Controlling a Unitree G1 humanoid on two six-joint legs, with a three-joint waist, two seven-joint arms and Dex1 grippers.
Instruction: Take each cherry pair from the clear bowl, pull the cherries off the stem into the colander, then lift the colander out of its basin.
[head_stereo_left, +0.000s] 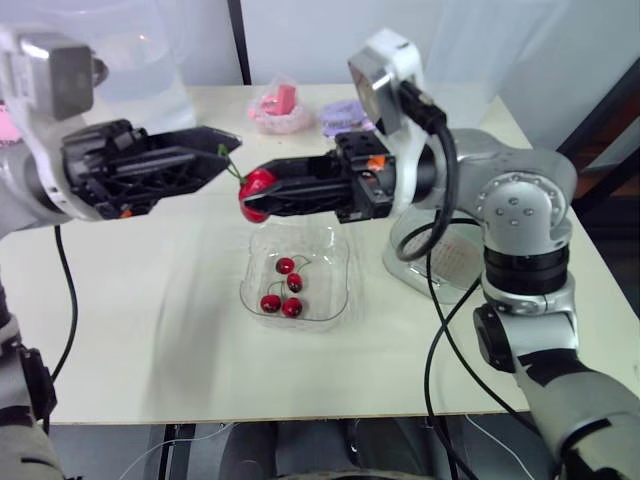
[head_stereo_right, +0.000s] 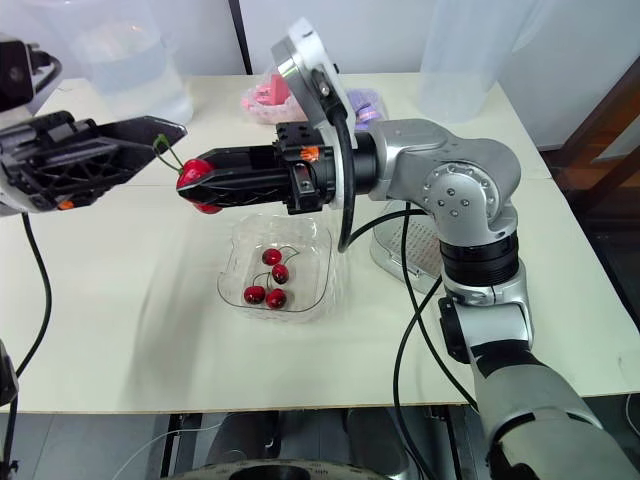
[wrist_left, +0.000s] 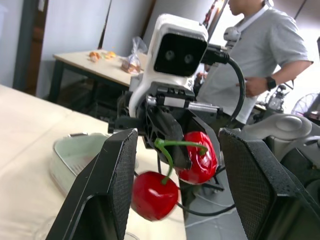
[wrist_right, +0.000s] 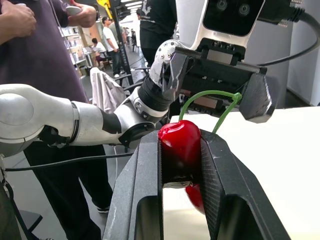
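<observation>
Left eye view, Sam: why is the cherry pair (head_stereo_left: 259, 181) up in the air over the clear bowl (head_stereo_left: 330, 245)?

Because, Jo, the right end effector (head_stereo_left: 250, 197) pinches one cherry so the left end effector (head_stereo_left: 222, 145), just beside the stem, can pull against it, I'd judge. The colander (head_stereo_left: 450, 262) sits further right on the tabletop (head_stereo_left: 150, 330), partly hidden and not under the fruit, so the pair probably needs carrying over there first.

Right eye view: how many are there?

Four loose cherries (head_stereo_right: 276, 298) lie in the bowl, seemingly two pairs, plus the one pair held. One colander. I cannot separate it from its basin.

Left wrist view: is the left one gripping?

No. Its fingers (wrist_left: 110, 190) stand wide apart, with the green stem (wrist_left: 180, 143) and both cherries between them, untouched as far as I can tell.

Right wrist view?

Narrow hold: the clamped cherry (wrist_right: 180, 142) is squeezed between the pads, its twin hanging just below.
</observation>
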